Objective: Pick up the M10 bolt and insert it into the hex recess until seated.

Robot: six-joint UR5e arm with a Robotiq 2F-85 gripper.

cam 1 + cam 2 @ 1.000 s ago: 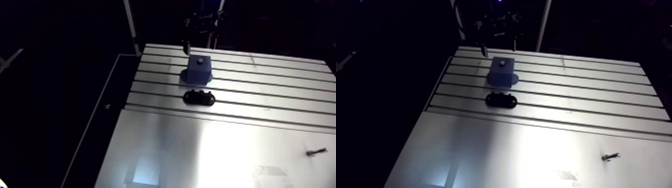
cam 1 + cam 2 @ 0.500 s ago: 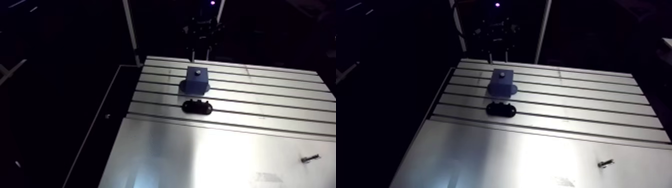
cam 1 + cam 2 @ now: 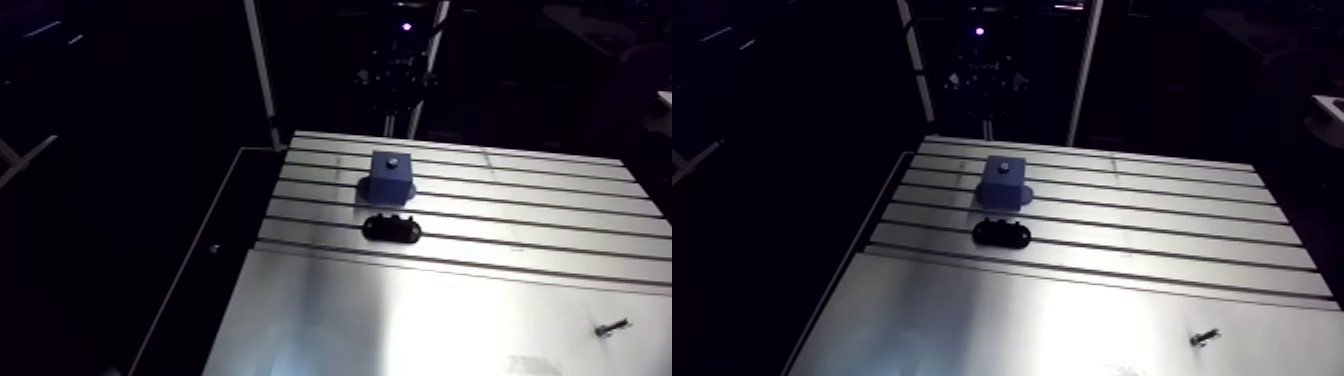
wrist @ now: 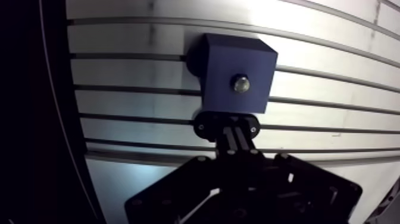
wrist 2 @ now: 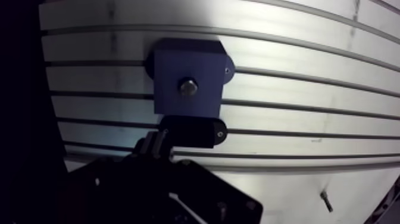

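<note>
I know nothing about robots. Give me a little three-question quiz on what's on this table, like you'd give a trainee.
1. True or false: a metal bolt head shows in the top of the blue block.
2. What lies near the blue block on the slotted table? A) a black oval piece B) a red cup C) a yellow sponge
3. Fill in: the small loose screw lies far from the block, on the ___ part of the table, not the slotted part.
Key: 1 true; 2 A; 3 smooth.
</note>
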